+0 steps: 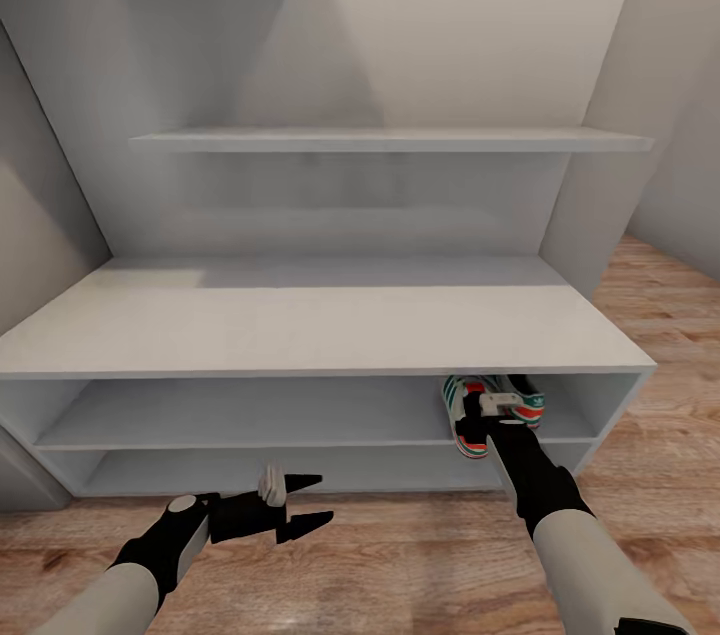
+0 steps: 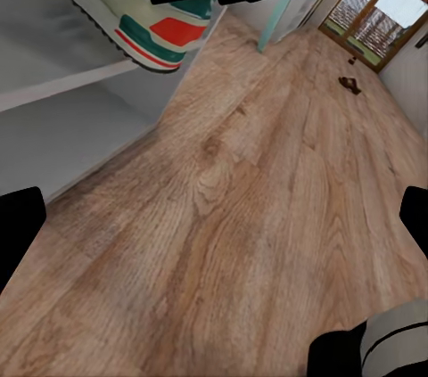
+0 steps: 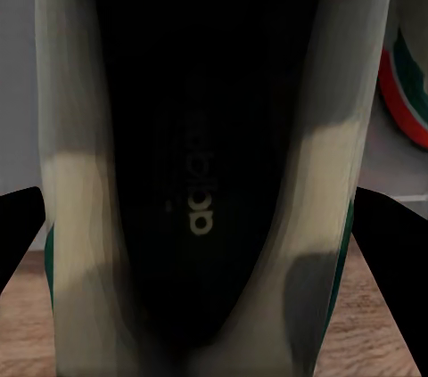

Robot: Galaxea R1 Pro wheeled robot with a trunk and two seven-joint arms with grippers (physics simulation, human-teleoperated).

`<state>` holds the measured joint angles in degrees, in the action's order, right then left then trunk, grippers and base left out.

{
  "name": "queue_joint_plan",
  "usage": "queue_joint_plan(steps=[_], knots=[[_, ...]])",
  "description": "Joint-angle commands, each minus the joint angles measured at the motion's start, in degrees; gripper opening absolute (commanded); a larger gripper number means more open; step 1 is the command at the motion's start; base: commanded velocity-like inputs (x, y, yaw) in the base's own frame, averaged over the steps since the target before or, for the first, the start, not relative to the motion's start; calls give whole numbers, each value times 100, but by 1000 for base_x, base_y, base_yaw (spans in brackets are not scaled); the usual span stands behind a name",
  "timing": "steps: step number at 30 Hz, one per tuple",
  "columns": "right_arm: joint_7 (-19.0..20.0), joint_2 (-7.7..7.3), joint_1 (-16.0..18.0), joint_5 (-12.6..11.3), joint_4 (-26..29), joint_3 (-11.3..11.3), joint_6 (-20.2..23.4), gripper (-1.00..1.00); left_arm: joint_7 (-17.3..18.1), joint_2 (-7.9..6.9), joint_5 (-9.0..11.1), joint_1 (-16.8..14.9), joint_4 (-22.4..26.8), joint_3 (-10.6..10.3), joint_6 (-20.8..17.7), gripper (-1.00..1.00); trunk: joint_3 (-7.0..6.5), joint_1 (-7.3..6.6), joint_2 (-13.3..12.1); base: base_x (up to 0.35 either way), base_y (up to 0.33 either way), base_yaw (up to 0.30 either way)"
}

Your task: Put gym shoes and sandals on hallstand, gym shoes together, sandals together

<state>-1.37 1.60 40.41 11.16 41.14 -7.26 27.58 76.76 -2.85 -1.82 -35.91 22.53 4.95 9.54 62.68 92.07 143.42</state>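
My right gripper (image 1: 497, 412) reaches into the upper open tier of the hallstand (image 1: 320, 330), near that tier's right end, and it pinches the heel of a gym shoe (image 1: 466, 423) between its fingers. In my right wrist view that gym shoe (image 3: 205, 181) lies directly ahead, its dark opening facing the camera, with my black fingertips (image 3: 20, 234) standing on either side of it. The shoe's heel juts slightly past the shelf's front edge, over the corridor floor (image 1: 640, 335). Just beside it, further right on the same tier, sits the second gym shoe (image 1: 525, 402), whose red and green edge (image 3: 406, 92) also shows in my right wrist view.

My left gripper (image 1: 312, 501) hangs low before the hallstand, above the floor, its fingers spread apart and holding nothing. From my left wrist view, the held shoe's heel (image 2: 134, 12) overhangs the shelf edge, and well down the corridor two small brown shapes, seemingly the sandals (image 2: 349, 84), lie on the wood planks (image 2: 241, 217).
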Motion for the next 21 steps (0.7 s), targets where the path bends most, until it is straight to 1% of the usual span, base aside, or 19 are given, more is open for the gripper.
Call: queue_joint_plan(steps=[1, 3, 11, 17, 21], knots=[[16, 7, 2, 53, 8, -21, 28, -100, 14, 11, -20, -3, -4, 24, 57, 100, 27, 1, 3, 0, 0, 0], [15, 7, 2, 53, 8, -21, 28, -100, 14, 22, -20, -3, -4, 24, 57, 100, 72, 7, 6, 0, 0, 0], [15, 7, 3, 53, 8, -21, 28, -100, 14, 30, -20, -3, -5, 24, 57, 100, 72, 7, 6, 0, 0, 0], [14, 7, 2, 53, 8, -21, 28, -100, 14, 30, -20, -3, -5, 25, 57, 100, 204, 22, 14, 0, 0, 0], [14, 7, 2, 53, 8, -21, 28, -100, 14, 27, -20, -3, -5, 31, 57, 100, 204, 22, 14, 0, 0, 0]])
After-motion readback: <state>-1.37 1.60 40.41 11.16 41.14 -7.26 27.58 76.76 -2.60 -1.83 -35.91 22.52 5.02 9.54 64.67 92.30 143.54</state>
